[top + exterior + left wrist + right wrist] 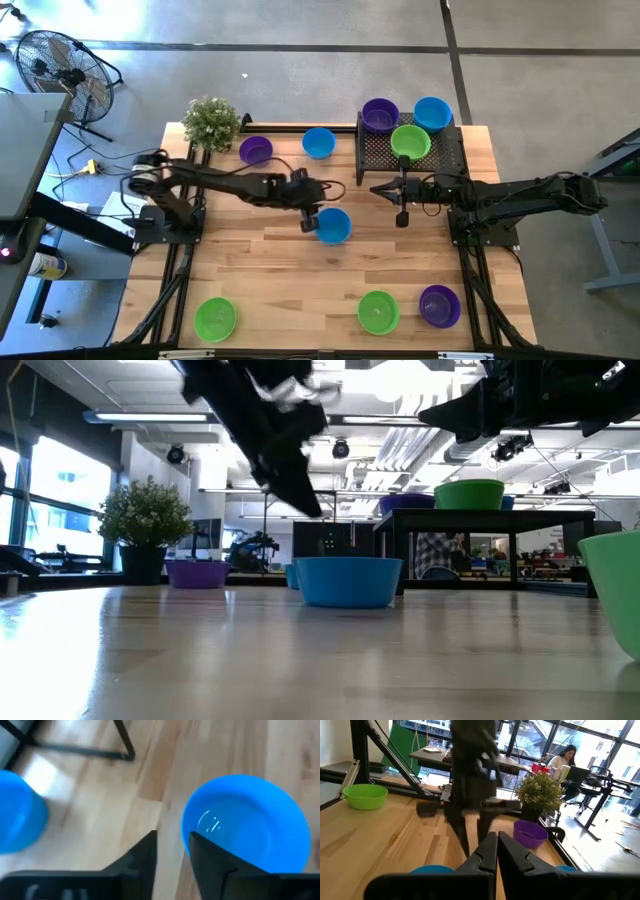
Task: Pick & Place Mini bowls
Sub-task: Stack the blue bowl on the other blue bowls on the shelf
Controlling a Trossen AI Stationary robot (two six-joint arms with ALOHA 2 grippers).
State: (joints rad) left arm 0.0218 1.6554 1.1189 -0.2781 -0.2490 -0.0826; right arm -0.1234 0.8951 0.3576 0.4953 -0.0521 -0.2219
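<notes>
The blue mini bowl (333, 225) (348, 580) (245, 820) stands upright on its base mid-table. My left gripper (309, 222) (172, 845) hangs open just above the side of its rim nearest the table's left edge; in the low view it is clear of the bowl. My right gripper (375, 188) (497, 842) is shut and empty, hovering level at the near edge of the black wire-mesh tray (445, 160) and pointing toward the table's left. A green bowl (410, 142), a purple bowl (380, 115) and a blue bowl (432, 113) sit on the tray.
A purple bowl (256, 150) and a blue bowl (318, 142) stand near the far edge beside the potted plant (211, 122). Two green bowls (215, 318) (378, 311) and a purple bowl (439, 305) line the near edge. A person (567, 757) sits in the room beyond.
</notes>
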